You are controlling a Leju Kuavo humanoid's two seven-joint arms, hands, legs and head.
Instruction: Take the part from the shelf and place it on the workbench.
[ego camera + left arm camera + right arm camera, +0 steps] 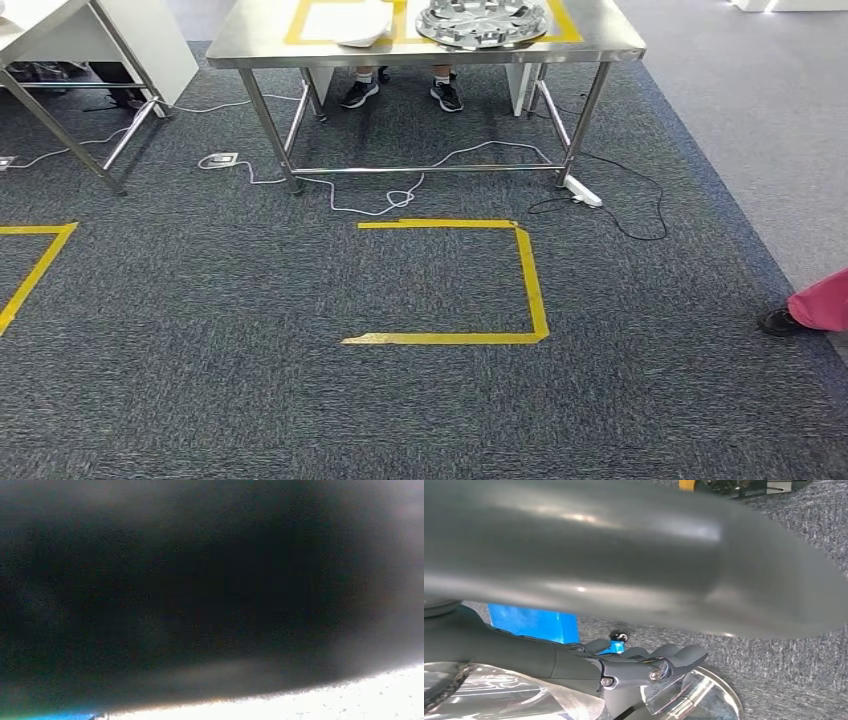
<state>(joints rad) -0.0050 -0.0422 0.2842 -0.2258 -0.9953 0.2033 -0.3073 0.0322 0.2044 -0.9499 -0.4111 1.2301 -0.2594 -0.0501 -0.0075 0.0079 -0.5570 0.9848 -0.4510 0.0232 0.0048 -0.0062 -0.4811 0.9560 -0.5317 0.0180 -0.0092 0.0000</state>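
Observation:
The steel workbench (260, 45) stands ahead at the far side of the carpet, marked with a yellow tape frame. A silver wheel cover (482, 22) and a white sheet (352, 24) lie on it. In the right wrist view my right hand (644, 667) lies with its dark fingers curled against a clear, glossy plastic-covered part (696, 695), held above the carpet. A broad smooth grey surface (614, 560) crosses that view close to the lens; what it is I cannot tell. The left wrist view is a dark blur, so the left hand cannot be made out.
A yellow tape rectangle (530, 280) marks the carpet before the bench. White and black cables (380, 200) and a power strip (582, 192) lie by the bench legs. A person's shoes (400, 95) show under the bench. Another person's foot (800, 312) is at the right edge. A second table (60, 110) stands far left.

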